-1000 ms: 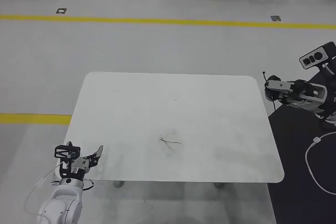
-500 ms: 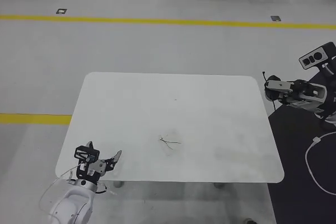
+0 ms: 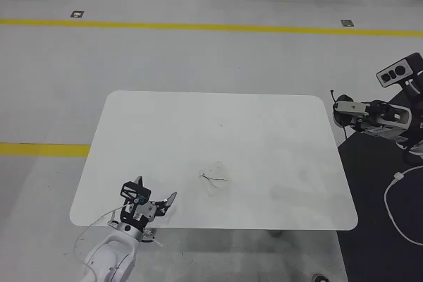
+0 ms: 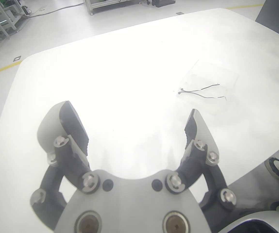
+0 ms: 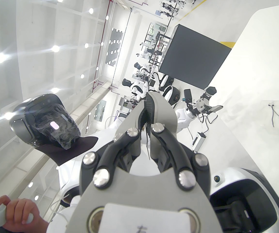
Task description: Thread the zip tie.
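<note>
Left hand [image 4: 129, 109] wide, empty, at long edge of table [image 3: 268, 127], aimed for zip tie [image 4: 197, 90] | right hand [image 5: 151, 96] closed, parked aside.

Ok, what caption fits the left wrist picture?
Open left gripper above the rounded white table, facing thin black zip ties on a clear plastic sheet.

Top view: you've got bright, even overhead light. The bench [image 3: 268, 127] reads flat white w/ no hard shadows, just a soft grey patch on the floor [image 3: 218, 243] past its 6 o'clock edge. Left wrist view: bench top is blown out to glare ahead of the left claw [image 4: 129, 106], & its edges bow from the wide lens. Right wrist view: ceiling lamps [image 5: 56, 48] flare into stars, and the ceiling grid [image 5: 32, 22] curves.
</note>
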Robot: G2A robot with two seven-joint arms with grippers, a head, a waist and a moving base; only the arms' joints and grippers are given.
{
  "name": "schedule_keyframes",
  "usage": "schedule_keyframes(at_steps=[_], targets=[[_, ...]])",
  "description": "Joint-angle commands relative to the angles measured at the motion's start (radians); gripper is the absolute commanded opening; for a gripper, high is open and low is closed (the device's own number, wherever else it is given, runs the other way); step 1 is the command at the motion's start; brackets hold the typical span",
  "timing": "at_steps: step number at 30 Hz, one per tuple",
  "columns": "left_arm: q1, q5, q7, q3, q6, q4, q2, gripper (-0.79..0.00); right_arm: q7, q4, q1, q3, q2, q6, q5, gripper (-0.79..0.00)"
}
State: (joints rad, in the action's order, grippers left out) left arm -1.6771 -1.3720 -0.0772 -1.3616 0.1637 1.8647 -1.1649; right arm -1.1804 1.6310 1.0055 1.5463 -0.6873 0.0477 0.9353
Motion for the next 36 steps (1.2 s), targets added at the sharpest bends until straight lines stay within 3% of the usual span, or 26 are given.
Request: schedule_keyframes(at_steps=[1,8,11,23,27,31,33,36], targets=[[0.018,0.035,-0.083,0.016,0.098,0.029,0.000,0.000,0.000,0.000,0.000,0.000,0.000,0.000,0.000,-0.785],[0.103,-0.041,-0.151,0.161,0.162,0.117,-0.011,0.000,0.000,0.000,0.000,0.000,0.000,0.000,0.000,-0.785],[0.143,-0.101,-0.142,0.210,0.111,0.098,-0.019,0.000,0.000,0.000,0.000,0.000,0.000,0.000,0.000,-0.785],[0.147,-0.106,-0.144,0.214,0.109,0.090,-0.020,0.000,0.000,0.000,0.000,0.000,0.000,0.000,0.000,-0.785],[0.170,-0.353,-0.051,0.275,0.122,0.143,-0.016,0.000,0.000,0.000,0.000,0.000,0.000,0.000,0.000,-0.785],[0.290,-0.567,-0.052,0.387,0.057,0.124,-0.035,0.000,0.000,0.000,0.000,0.000,0.000,0.000,0.000,-0.785],[0.367,-0.588,-0.083,0.442,0.065,0.078,-0.051,0.000,0.000,0.000,0.000,0.000,0.000,0.000,0.000,-0.785],[0.486,-0.665,-0.205,0.495,0.073,0.007,-0.074,0.000,0.000,0.000,0.000,0.000,0.000,0.000,0.000,-0.785]])
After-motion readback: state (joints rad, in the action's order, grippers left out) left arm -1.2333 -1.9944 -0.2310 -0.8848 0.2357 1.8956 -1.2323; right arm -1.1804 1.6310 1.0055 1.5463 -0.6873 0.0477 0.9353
